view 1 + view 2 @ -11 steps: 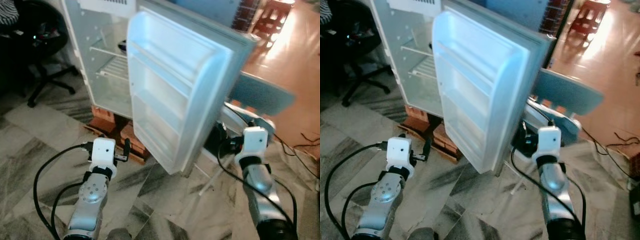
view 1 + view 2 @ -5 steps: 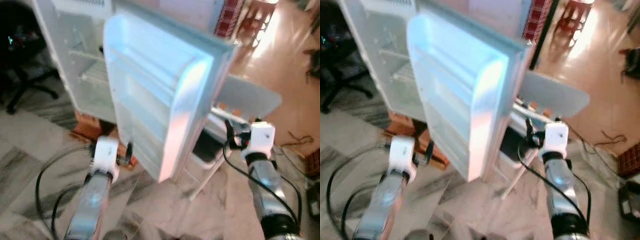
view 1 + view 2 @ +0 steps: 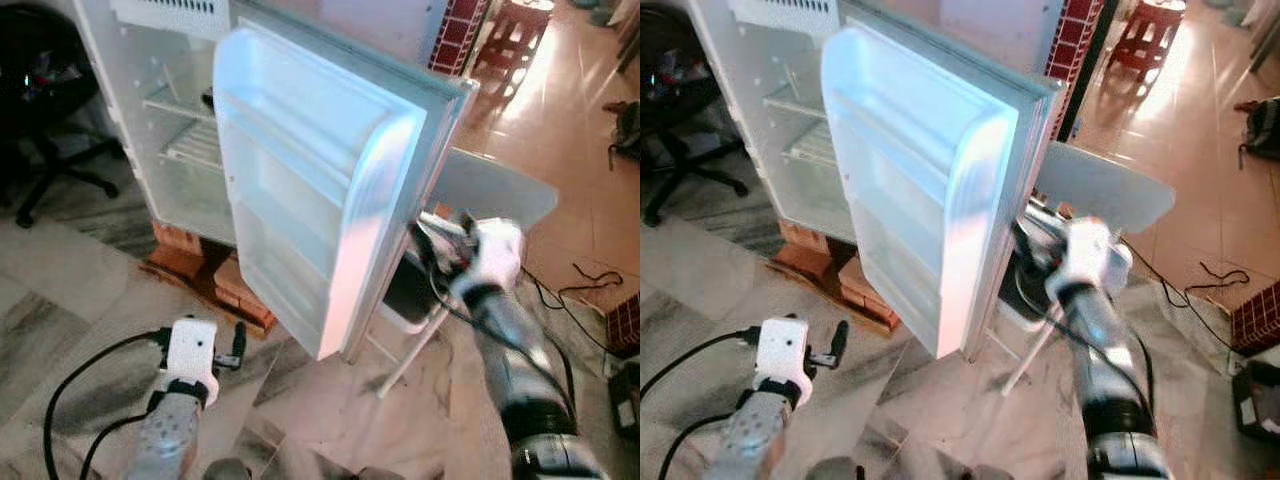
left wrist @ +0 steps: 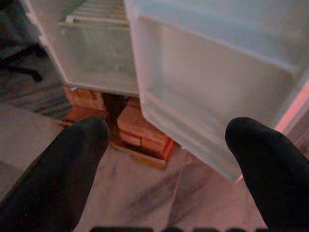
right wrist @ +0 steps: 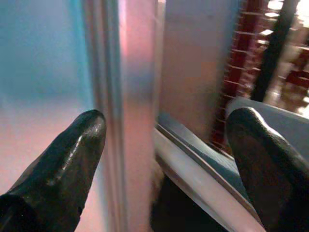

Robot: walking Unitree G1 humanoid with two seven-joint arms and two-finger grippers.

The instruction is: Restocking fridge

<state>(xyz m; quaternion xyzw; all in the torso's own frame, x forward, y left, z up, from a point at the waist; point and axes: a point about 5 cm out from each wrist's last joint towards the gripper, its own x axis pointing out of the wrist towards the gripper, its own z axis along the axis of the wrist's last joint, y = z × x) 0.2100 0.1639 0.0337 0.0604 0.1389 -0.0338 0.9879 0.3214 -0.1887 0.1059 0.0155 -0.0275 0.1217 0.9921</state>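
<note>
A small white fridge (image 3: 175, 130) stands on bricks with its door (image 3: 310, 190) swung wide; bare door racks face me and a wire shelf (image 3: 195, 145) shows inside. My left gripper (image 3: 232, 350) hangs low over the floor in front of the door's lower corner, fingers open with nothing between them; in its wrist view the left gripper (image 4: 166, 135) frames the door's bottom rack. My right gripper (image 3: 435, 245), blurred, sits just behind the door's outer edge. It is open, and its wrist view shows the right gripper (image 5: 166, 125) straddling that edge without touching it.
Red bricks (image 3: 235, 285) and a pallet prop up the fridge. A black office chair (image 3: 40, 90) stands at the left. A grey-blue folding table (image 3: 500, 190) is behind the door, with a red stool (image 3: 510, 25) beyond. Cables (image 3: 590, 280) lie on the floor at right.
The camera has shifted. My right gripper has swung up and in toward the door's outer edge. My left arm has dropped lower toward the floor.
</note>
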